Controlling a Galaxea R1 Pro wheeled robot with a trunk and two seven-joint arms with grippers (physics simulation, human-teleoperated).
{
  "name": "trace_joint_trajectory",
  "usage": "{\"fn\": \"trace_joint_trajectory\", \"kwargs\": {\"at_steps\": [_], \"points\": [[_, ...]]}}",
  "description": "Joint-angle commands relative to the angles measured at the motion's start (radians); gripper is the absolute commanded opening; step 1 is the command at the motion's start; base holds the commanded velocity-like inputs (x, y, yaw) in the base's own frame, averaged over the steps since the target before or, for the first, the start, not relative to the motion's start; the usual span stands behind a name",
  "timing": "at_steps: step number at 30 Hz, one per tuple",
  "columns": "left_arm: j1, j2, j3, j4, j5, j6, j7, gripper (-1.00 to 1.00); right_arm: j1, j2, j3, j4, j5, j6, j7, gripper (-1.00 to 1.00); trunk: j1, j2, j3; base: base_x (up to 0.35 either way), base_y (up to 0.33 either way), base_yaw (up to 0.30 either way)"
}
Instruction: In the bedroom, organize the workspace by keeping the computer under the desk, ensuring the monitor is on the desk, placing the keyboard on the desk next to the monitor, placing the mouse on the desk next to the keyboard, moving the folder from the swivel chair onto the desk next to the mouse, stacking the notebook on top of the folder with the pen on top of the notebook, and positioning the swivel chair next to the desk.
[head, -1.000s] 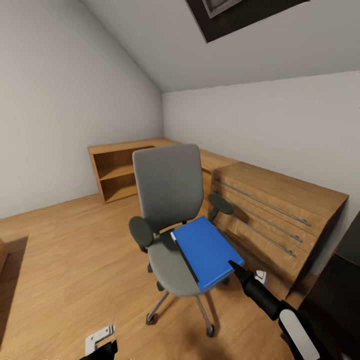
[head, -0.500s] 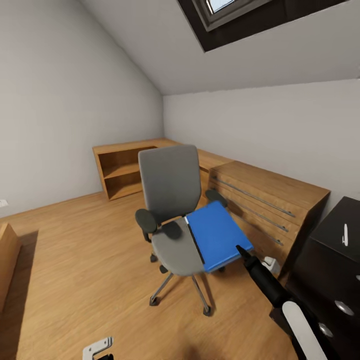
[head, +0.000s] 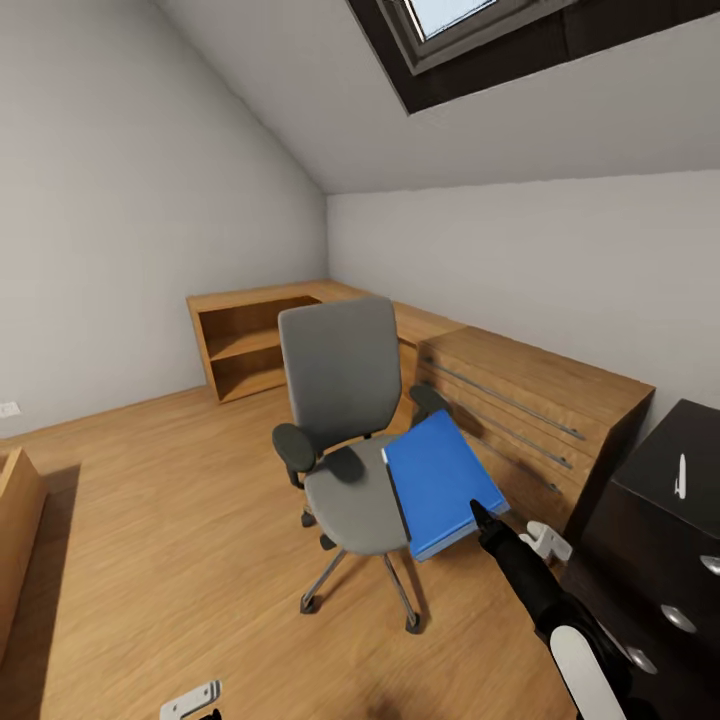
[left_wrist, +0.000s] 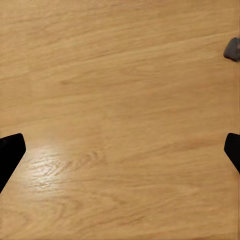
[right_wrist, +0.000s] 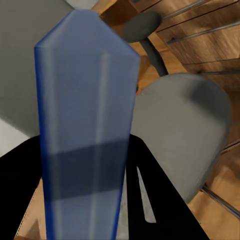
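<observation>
The right claw (head: 478, 512) grips the folder (head: 440, 483) by its near edge, lifted clear at the swivel chair's (head: 345, 440) 3 o'clock. The left claw (left_wrist: 120, 150) hangs open over floor. This is the folder-moving step; next, carry it toward 4 o'clock onto the black worktop (head: 665, 480), near the pen (head: 680, 475).

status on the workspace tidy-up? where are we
Early. In hand: right gripper shut on the folder, lifting it off the swivel chair. Pen lies on the black desk. Left: setting the folder down, stacking, chair placement. Monitor, keyboard, mouse status unknown.
</observation>
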Motion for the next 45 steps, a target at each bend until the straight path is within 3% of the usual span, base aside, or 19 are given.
{"fn": "trace_joint_trajectory", "kwargs": {"at_steps": [1, 17, 18, 20, 23, 25, 28, 30, 34, 45], "points": [[0.0, 0.0, -0.006, -0.002, 0.005, 0.004, 0.009, 1.0, 0.0, -0.001, 0.002, -0.002, -0.008, 0.002, -0.003, -1.0, -0.004, 0.007, 0.002, 0.0, 0.0, 0.0], [-0.001, -0.014, -0.007, 0.0, 0.005, 0.0, 0.009, 1.0, 0.005, -0.007, 0.002, -0.001, -0.009, 0.002, 0.023, -1.0, -0.065, 0.119, 0.052, 0.0, 0.0, 0.0], [-0.001, -0.027, -0.008, 0.031, -0.045, -0.016, 0.011, 1.0, 0.005, -0.007, 0.0, -0.001, -0.01, 0.003, 0.023, -1.0, -0.069, 0.126, 0.055, 0.0, 0.0, -0.008], [-0.001, -0.033, -0.007, 0.04, -0.063, -0.046, 0.012, 1.0, 0.005, -0.01, -0.008, -0.001, -0.01, 0.006, 0.023, -1.0, -0.077, 0.14, 0.062, 0.0, 0.0, -0.079], [-0.001, -0.037, -0.008, 0.061, -0.075, -0.085, 0.012, 1.0, 0.005, -0.019, -0.047, -0.002, -0.012, 0.009, 0.025, -1.0, -0.088, 0.161, 0.071, 0.0, 0.0, -0.176], [-0.001, -0.045, -0.008, 0.077, -0.081, -0.106, 0.011, 1.0, 0.005, -0.025, -0.105, -0.003, -0.015, 0.017, 0.043, -1.0, -0.096, 0.175, 0.077, 0.0, 0.0, -0.232], [-0.001, -0.052, -0.008, 0.083, -0.083, -0.112, 0.011, 1.0, 0.005, -0.027, -0.139, -0.003, -0.017, 0.036, 0.064, -1.0, -0.108, 0.196, 0.087, 0.0, 0.0, -0.246], [-0.001, -0.058, -0.008, 0.092, -0.085, -0.116, 0.01, 1.0, 0.005, -0.027, -0.179, -0.003, -0.041, 0.072, 0.112, -1.0, -0.115, 0.21, 0.093, 0.0, 0.0, -0.098], [-0.001, -0.06, -0.008, 0.095, -0.091, -0.118, 0.01, 1.0, 0.005, -0.028, -0.202, -0.003, -0.063, 0.097, 0.156, -1.0, -0.131, 0.238, 0.105, 0.0, 0.0, -0.029], [-0.001, -0.061, -0.008, 0.098, -0.093, -0.116, 0.01, 1.0, 0.005, -0.027, -0.243, -0.003, -0.07, 0.107, 0.173, -1.0, -0.173, 0.315, 0.14, 0.0, 0.0, -0.004]]}}
